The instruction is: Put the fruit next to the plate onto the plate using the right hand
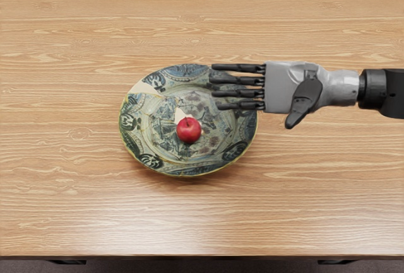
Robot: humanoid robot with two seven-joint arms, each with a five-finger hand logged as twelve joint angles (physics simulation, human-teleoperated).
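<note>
Head view, starting at the bottom of the frame: the wood-grain tabletop (76, 222) runs across the whole picture. The first thing on it is the plate (128, 128), a wide, shallow dish with a dark blue-green pattern, sitting a little left of the frame's centre. The fruit, a small red apple (189, 130), lies inside the plate's well, just below its middle, and touches nothing but the plate. Judged from that, the main part of the task looks done: the apple is on the plate, not beside it. Farther up, the right hand (271, 87) hangs over the plate's upper right rim, its arm coming in from the right edge of the frame. Its four fingers (237, 81) are stretched out straight and level toward the left, the thumb (303, 104) points down from the palm, and they hold nothing. The fingertips are apart from the apple, above and to the right of it. What seems left is only for the hand to clear away from the plate, and I see nothing in its path toward the right edge. Beyond the hand the tabletop reaches bare to its far edge at the top of the frame. No left arm shows anywhere.
</note>
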